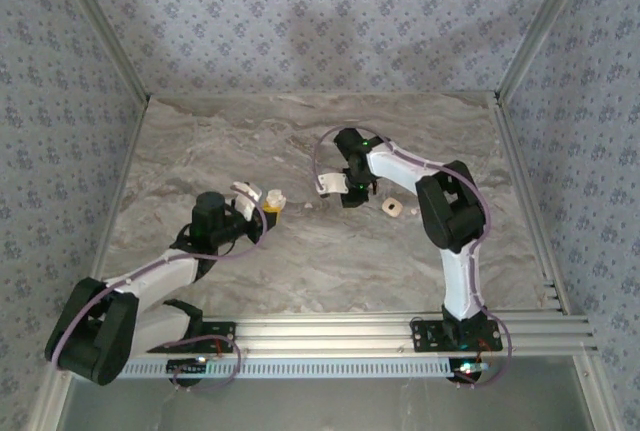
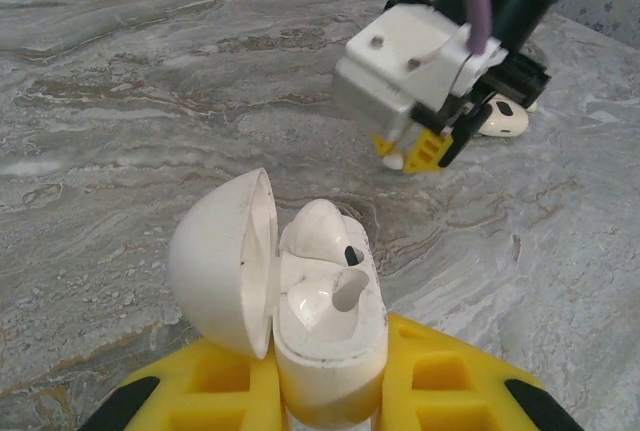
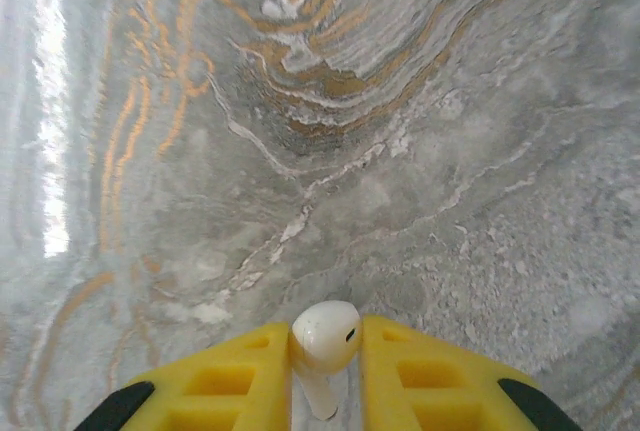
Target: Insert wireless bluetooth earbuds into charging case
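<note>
We are at the pick-up step. The right gripper [image 3: 327,349] is clenched on one earbud [image 3: 323,327], whose stem runs back between the yellow fingers, low over the bench [image 1: 300,271], beyond and to the right of the charging case [image 2: 325,336]. The left gripper [image 2: 330,376] grasps that case from both sides, upright, with its lid [image 2: 225,261] swung open to the left. One bay looks filled by a seated earbud [image 2: 322,236]; the bay beside it seems free, though we cannot be sure. Next, we judge, the right arm must carry its earbud across to the case and point the stem down into the free bay, with little margin. A pale object with a dark centre lies further beyond the case, just behind the right gripper. The bench is grey marbled with tan veins, and flowered blue-grey walls [image 1: 300,11] and aluminium rails [image 1: 100,36] enclose it.
</note>
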You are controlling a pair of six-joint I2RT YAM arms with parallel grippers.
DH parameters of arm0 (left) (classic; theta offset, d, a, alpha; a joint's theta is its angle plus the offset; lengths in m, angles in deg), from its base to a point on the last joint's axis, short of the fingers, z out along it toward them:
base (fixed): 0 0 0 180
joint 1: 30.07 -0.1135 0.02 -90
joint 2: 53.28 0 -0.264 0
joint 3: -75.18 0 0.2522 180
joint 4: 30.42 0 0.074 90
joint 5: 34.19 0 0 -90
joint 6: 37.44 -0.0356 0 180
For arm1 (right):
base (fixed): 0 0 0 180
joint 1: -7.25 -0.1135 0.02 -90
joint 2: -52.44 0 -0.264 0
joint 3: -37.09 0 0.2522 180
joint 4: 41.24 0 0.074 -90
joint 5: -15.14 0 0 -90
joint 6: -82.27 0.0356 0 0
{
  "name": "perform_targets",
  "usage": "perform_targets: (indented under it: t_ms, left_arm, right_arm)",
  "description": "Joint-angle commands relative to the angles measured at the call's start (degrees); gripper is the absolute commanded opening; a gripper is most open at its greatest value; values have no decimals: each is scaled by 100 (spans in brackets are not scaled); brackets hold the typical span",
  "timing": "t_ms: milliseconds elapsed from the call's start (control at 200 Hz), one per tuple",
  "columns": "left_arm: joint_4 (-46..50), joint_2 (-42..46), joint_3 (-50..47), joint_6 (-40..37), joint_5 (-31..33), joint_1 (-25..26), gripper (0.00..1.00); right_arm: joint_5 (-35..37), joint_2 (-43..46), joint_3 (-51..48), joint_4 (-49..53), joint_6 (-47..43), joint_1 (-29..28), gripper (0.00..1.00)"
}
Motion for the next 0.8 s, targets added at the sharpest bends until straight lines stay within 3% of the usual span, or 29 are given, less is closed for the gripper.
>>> perform_targets:
  t_ms: [0,260,455,625,799]
  left_arm:
    - [-345,-130,137,8,-78,125,8]
    - [-673,-563,449,-132,114,634,8]
    - [-1186,-1033,666,-24,211,1002,8]
    - [-1526,-1411,884,-2,299,1290,8]
    - [-1986,-1645,944,99,415,1409,8]
  right_arm:
    - [-667,641,-368,-407,422,146,24]
    - [-2363,1976,-1624,-1670,1542,670,23]
    - [-3883,2785,-2812,-3451,3219,1064,23]
    - [-4256,3153,-3475,-4845,4820,1196,23]
    - [-4119,3661,-4045,-5719,5947,1257,23]
